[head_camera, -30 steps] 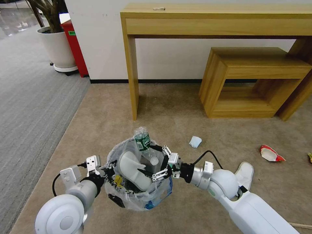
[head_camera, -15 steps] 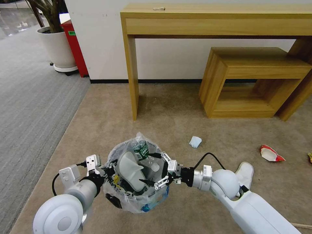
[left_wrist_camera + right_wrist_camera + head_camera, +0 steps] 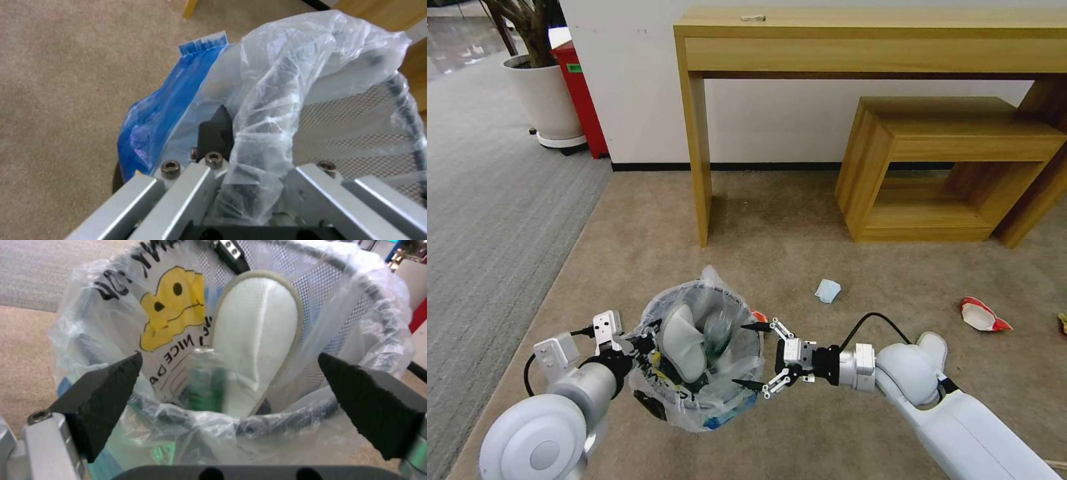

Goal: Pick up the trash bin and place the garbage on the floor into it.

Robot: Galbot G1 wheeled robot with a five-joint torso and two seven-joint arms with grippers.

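A: What is seen nearest, by the bin (image 3: 697, 407)?

B: The bin is held off the floor (image 3: 827, 427) at its left rim. The left gripper (image 3: 639, 345) is clamped on that rim; in the left wrist view a dark fingertip (image 3: 217, 128) is pressed against the bagged rim (image 3: 267, 110), with blue plastic (image 3: 155, 116) hanging below.

A: And the right gripper (image 3: 752, 357)?

B: It is moving slowly just beside the bin's right side, fingers spread wide, nothing held. In the right wrist view the two dark pads (image 3: 106, 390) are seen apart with the bin's mouth between them.

A: What is found inside the bin?

B: A white slipper (image 3: 682, 341) is stood on end against the mesh wall. A bottle (image 3: 206, 386) with a green label is seen blurred beside it, below the rim. A yellow print (image 3: 171, 306) shows on the liner.

A: What is left on the floor beyond the bin?

B: A second slipper (image 3: 934, 343) is lying right of the bin, partly hidden by the right arm. A light-blue mask (image 3: 828, 291) is found further out and to the right, well apart from the bin. A red-white crushed cup (image 3: 982, 315) is lying further right still.

A: And farthest from the bin?

B: A tall wooden table (image 3: 867, 40) and a low one (image 3: 947, 167) are set against the wall, straight beyond the bin and to its right.
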